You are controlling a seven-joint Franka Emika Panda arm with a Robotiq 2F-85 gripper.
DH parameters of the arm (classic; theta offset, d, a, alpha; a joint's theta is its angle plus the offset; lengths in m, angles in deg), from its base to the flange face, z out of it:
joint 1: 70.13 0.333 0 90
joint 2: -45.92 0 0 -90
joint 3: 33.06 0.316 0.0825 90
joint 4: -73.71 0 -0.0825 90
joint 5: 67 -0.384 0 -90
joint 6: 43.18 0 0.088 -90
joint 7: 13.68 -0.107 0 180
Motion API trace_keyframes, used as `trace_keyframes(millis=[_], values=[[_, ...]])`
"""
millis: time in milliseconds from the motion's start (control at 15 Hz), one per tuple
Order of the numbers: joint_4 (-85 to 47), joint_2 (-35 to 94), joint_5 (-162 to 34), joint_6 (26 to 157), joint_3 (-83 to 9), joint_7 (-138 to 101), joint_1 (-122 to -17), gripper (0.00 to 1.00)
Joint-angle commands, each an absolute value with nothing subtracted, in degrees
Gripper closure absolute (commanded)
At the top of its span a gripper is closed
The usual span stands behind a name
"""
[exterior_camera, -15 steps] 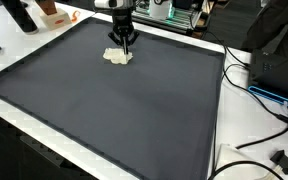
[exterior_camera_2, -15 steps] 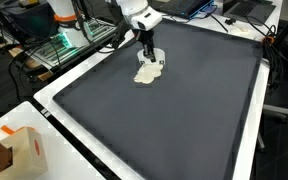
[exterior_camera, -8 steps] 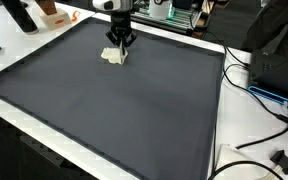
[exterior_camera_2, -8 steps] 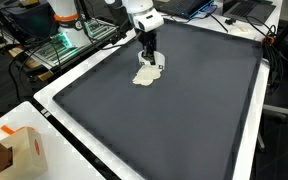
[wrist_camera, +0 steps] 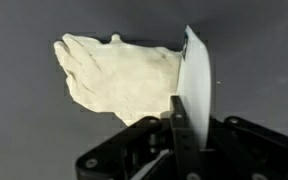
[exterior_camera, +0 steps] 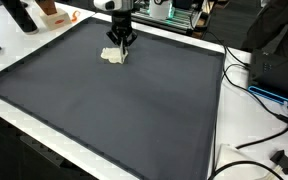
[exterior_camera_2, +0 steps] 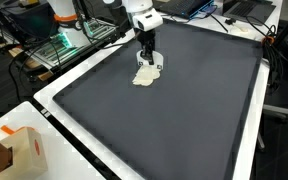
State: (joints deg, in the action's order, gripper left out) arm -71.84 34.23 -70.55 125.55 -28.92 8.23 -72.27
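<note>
One mat, one gripper, one lump of dough.
We see the dark mat [exterior_camera: 134, 110] with open room toward three edges; near its edge by the robot's base, our gripper [exterior_camera: 121, 47] pinches its jaws on a white scraper at the edge of the flattened dough.

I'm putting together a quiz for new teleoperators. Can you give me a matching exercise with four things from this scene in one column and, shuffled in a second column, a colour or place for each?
Things:
1. dough
2. mat
3. cardboard box
4. cables

Descriptions:
a. black, on the white table beside the mat
b. cream, flattened, under the gripper
c. dark grey, covering most of the table
d. orange marks, at a table corner off the mat

Pairs: 1-b, 2-c, 3-d, 4-a
</note>
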Motion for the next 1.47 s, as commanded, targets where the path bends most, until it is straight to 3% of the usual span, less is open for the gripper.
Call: trace_keyframes(millis=[0,667,1267,1400], values=[[-77.9,34.1,-72.2,126.8,-26.4,12.8,-77.3,0.99],[-83.1,36.0,-73.4,128.4,-25.7,16.2,-80.3,0.99],[-88.0,40.1,-69.3,127.2,-30.1,12.5,-78.6,0.99],[-83.7,38.7,-66.0,123.5,-32.1,10.5,-77.9,0.99]])
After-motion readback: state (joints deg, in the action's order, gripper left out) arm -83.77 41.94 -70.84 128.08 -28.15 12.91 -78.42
